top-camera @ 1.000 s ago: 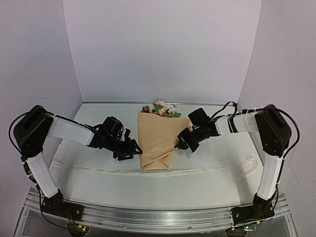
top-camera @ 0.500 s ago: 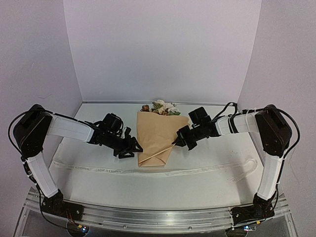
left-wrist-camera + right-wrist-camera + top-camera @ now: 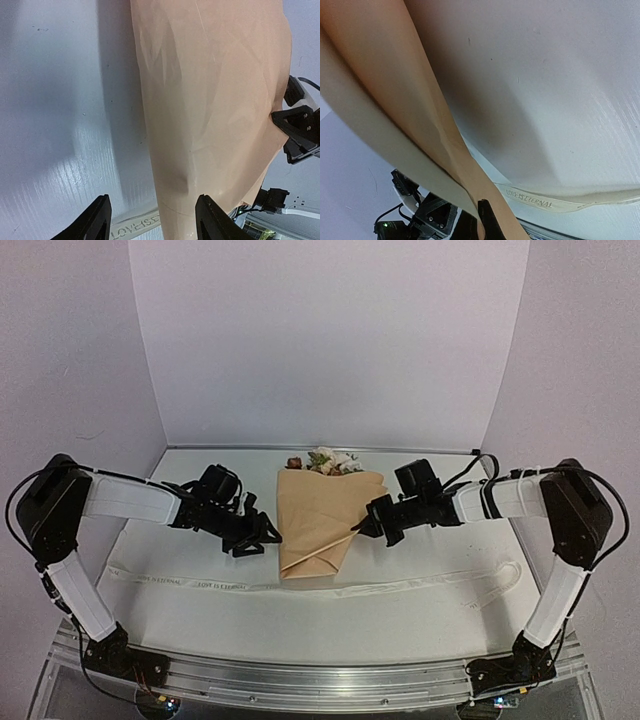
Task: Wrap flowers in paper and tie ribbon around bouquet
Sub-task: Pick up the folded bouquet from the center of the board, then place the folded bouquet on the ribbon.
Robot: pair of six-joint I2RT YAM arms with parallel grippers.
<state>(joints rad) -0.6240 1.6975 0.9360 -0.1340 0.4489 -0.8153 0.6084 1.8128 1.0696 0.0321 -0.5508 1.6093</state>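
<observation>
One bouquet (image 3: 318,525); one ribbon (image 3: 400,587); two arms (image 3: 130,502) (image 3: 500,498)

The left arm (image 3: 120,502) and right arm (image 3: 512,498) have white covers between bulky black joints. Thin black cables (image 3: 624,525) loop alongside. The left gripper (image 3: 152,210) is matte black.

Ahead of the parted left jaws the bouquet (image 3: 320,520) blocked the way, with a strip of bare surface (image 3: 60,125) open beside it. The ribbon (image 3: 400,587) crossed the surface on the near side of both jaws. Behind the right jaws, pinched on the bouquet's edge, the surface lay open.
</observation>
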